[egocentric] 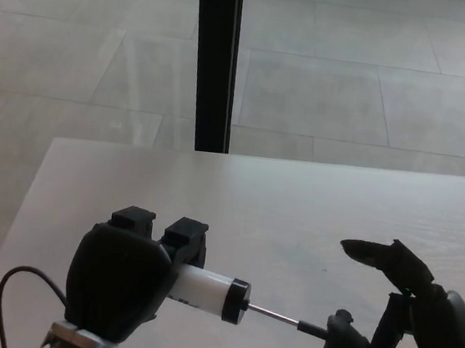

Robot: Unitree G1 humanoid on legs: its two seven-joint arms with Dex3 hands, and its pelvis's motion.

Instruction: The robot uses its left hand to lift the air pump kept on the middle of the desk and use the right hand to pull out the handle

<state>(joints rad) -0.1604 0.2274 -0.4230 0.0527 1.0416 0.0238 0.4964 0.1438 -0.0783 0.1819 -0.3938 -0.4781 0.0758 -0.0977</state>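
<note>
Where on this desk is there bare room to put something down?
The far half of the desk, toward the black pillar, is bare. The near edge is crowded: left robot hand holding the air pump, right robot hand at its handle.
</note>
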